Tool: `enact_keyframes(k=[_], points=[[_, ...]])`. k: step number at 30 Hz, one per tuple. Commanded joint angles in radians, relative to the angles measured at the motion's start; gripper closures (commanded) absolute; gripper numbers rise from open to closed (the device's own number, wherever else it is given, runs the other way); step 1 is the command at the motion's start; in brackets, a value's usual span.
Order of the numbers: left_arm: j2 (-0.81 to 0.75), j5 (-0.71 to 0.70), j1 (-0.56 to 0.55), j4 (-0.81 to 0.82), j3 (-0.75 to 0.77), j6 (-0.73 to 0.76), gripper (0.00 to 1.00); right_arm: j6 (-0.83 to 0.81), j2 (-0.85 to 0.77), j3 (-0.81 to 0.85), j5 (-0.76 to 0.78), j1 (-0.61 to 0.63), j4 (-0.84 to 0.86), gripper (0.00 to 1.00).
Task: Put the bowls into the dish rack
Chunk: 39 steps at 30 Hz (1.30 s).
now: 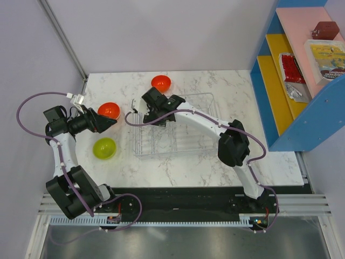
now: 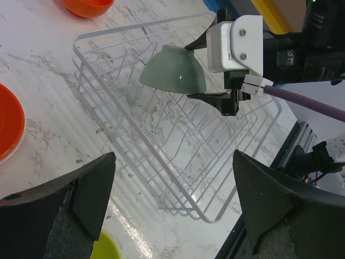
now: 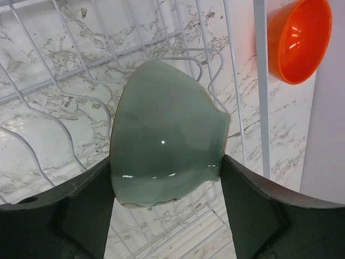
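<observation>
Four bowls are in view, one of them in my grasp. My right gripper (image 3: 167, 181) is closed partway on the pale green bowl (image 3: 164, 135), one finger (image 3: 64, 210) pressed against its rim and the other against its foot. The bowl is held tipped on its side over the left end of the dish rack (image 1: 178, 147), a white wire rack standing on the marble table (image 1: 188, 170). Whether the bowl touches the wires cannot be told.

My left gripper (image 2: 172, 205) is spread wide and holds nothing. It points toward the rack from the left, well apart from it.

Remaining bowls, all on the table outside the rack:
- one orange bowl (image 1: 160, 82) beyond the rack's far left corner;
- a second orange bowl (image 1: 109, 110) just beside my left gripper;
- a yellow-green bowl (image 1: 104, 148) left of the rack, nearer my base.
</observation>
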Motion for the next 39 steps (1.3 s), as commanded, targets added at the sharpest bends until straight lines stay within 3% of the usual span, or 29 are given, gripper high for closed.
enact_keyframes(k=[1, 17, 20, 23, 32, 33, 39], points=[[-0.002, 0.038, 0.005, 0.012, 0.001, 0.044, 0.05, -0.069, -0.005, 0.068, 0.064, 0.018, 0.068, 1.00], [-0.015, 0.042, 0.008, 0.012, -0.005, 0.046, 0.05, -0.126, 0.044, 0.006, 0.076, 0.024, 0.108, 1.00], [-0.015, 0.044, 0.008, 0.013, -0.003, 0.047, 0.05, -0.128, 0.055, 0.008, 0.079, 0.024, 0.114, 0.96], [-0.017, 0.044, 0.007, 0.013, -0.005, 0.049, 0.05, -0.131, 0.058, 0.008, 0.084, 0.024, 0.115, 0.78], [-0.022, 0.047, 0.010, 0.013, -0.008, 0.049, 0.05, -0.100, 0.075, -0.004, 0.111, 0.018, 0.141, 0.41], [-0.023, 0.049, 0.012, 0.013, -0.008, 0.049, 0.05, -0.096, 0.072, -0.012, 0.122, 0.016, 0.161, 0.31], [-0.023, 0.050, 0.013, 0.012, -0.008, 0.049, 0.05, -0.086, 0.061, -0.027, 0.156, 0.015, 0.201, 0.11]])
